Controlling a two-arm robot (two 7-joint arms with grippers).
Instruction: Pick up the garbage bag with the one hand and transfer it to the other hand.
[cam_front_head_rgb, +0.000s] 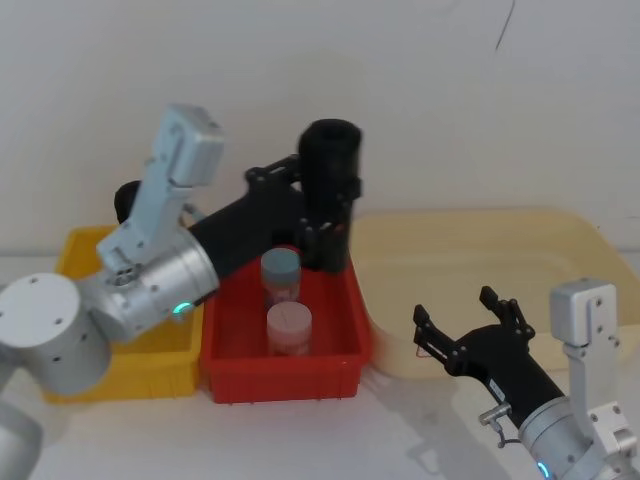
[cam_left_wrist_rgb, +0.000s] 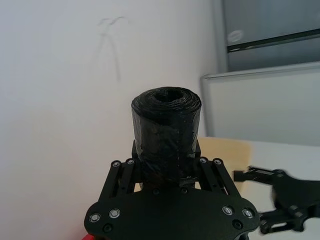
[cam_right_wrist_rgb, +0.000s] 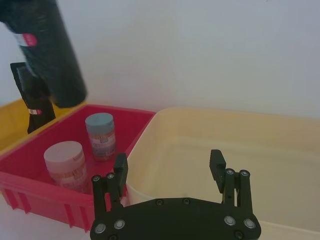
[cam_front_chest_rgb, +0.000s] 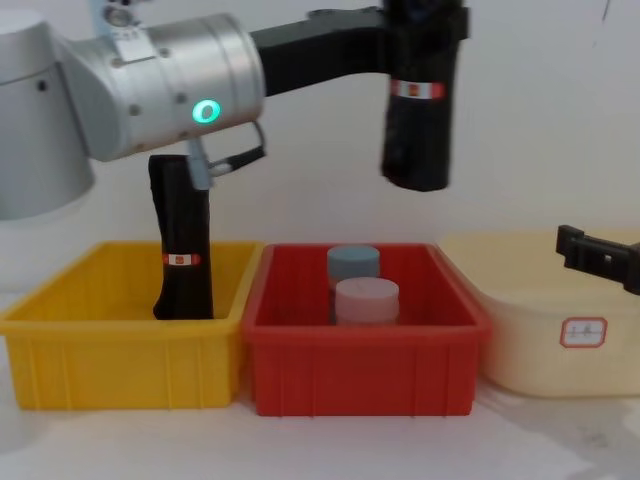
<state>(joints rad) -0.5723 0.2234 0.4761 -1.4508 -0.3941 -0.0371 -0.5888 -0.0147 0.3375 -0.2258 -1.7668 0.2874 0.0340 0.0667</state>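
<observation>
The garbage bag (cam_front_head_rgb: 331, 150) is a tall black roll with a white-and-orange band (cam_front_chest_rgb: 417, 90). It hangs upright in the air above the back of the red bin (cam_front_head_rgb: 285, 372). My left gripper (cam_front_head_rgb: 312, 200), on the thick silver arm, is shut on it, one finger on each side of the roll (cam_left_wrist_rgb: 166, 130). My right gripper (cam_front_head_rgb: 468, 322) stays low at the right, in front of the beige tub (cam_front_head_rgb: 560, 250). It is open with nothing between its fingers (cam_right_wrist_rgb: 218, 164). The raised roll (cam_right_wrist_rgb: 47, 50) is well to its left and higher up.
A second black roll (cam_front_chest_rgb: 182, 250) stands in the yellow bin (cam_front_chest_rgb: 120, 360). The red bin holds a blue-grey jar (cam_front_head_rgb: 281, 272) and a pale pink jar (cam_front_head_rgb: 288, 328). A white wall stands close behind the bins.
</observation>
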